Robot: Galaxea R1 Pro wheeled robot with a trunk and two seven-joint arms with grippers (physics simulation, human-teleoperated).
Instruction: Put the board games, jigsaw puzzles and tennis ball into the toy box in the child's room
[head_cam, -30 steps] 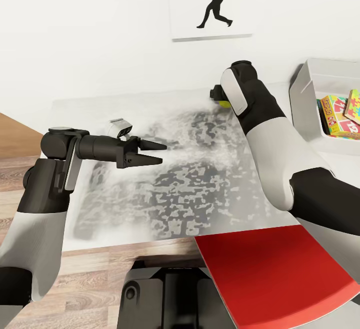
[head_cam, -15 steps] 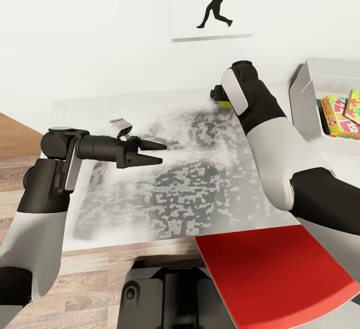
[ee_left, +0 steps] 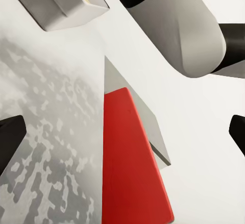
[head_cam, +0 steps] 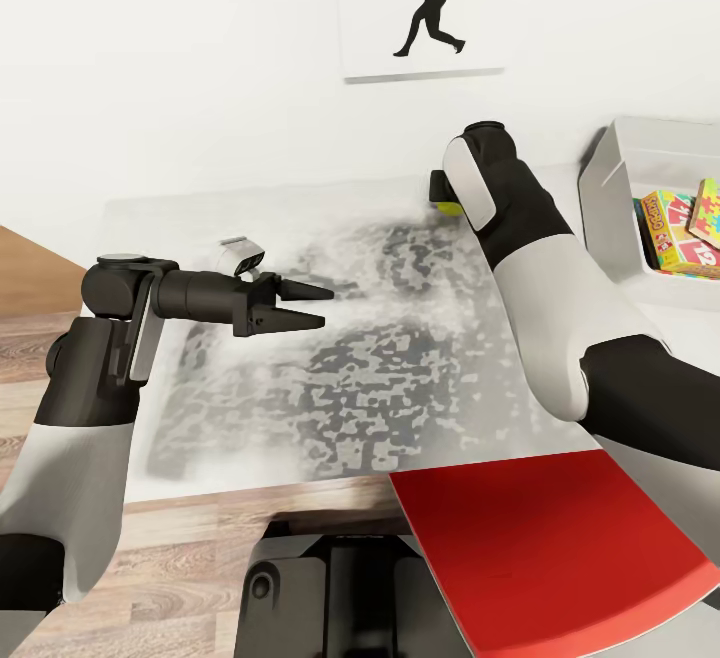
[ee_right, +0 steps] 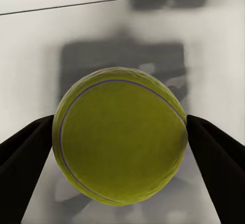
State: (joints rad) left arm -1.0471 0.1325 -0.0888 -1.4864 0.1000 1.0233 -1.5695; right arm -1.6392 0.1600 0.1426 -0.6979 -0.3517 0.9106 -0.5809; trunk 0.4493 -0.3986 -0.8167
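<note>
A yellow-green tennis ball (ee_right: 120, 137) sits between the two dark fingers of my right gripper (ee_right: 120, 141), and both fingers (ee_right: 30, 147) press its sides. In the head view the ball (head_cam: 451, 206) peeks out beside my right wrist near the back edge of the mottled grey-white table (head_cam: 380, 368), and the wrist hides most of the right gripper (head_cam: 440, 194). The pale grey toy box (head_cam: 606, 178) stands on the table at the right, holding a lettered board game (head_cam: 670, 230) and a jigsaw puzzle (head_cam: 709, 212). My left gripper (head_cam: 326, 306) hovers open and empty over the table's left part.
A flat red panel (head_cam: 540, 548) juts over the table's near right corner and also appears in the left wrist view (ee_left: 130, 157). A white wall with a batter poster (head_cam: 420, 3) lies just behind the table. Wood plank floor (head_cam: 170, 558) lies at the left and in front.
The dark finger beside my right wrist has drawn in slightly against the ball. The left arm, the toy box and the camera have not moved.
</note>
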